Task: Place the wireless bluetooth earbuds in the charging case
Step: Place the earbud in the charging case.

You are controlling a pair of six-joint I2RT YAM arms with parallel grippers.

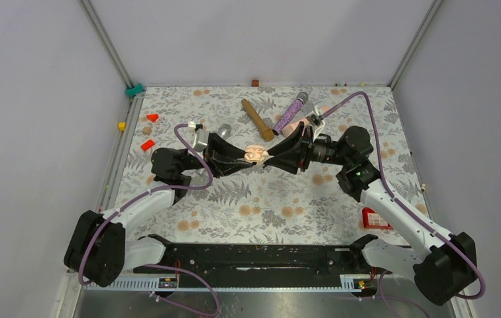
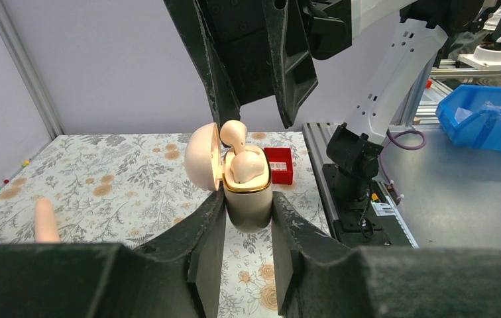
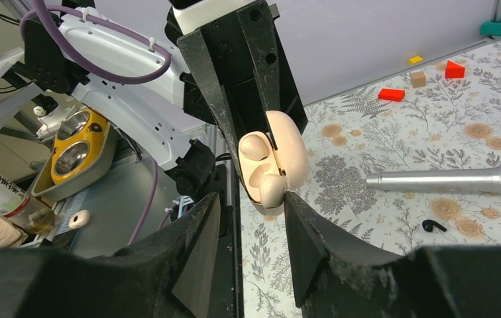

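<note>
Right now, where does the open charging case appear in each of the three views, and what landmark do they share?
Top external: the charging case sits near the picture's centre.
Left wrist: lower centre, clamped in the left gripper.
Right wrist: centre, its open side facing left.
Shared landmark: the floral table cover, visible in all three views.

Floral cloth [image 1: 268,199] on table; wooden dowel [image 1: 256,119] just beside purple glitter mic [image 1: 289,114] at far side; silver mic [image 3: 446,180] lying flat; red wedge [image 1: 152,117] & red block [image 1: 147,144] far left, yellow cube [image 1: 122,126] off cloth's edge; red box [image 1: 372,218] nr right edge; blue bin [image 2: 483,116] off-table
</note>
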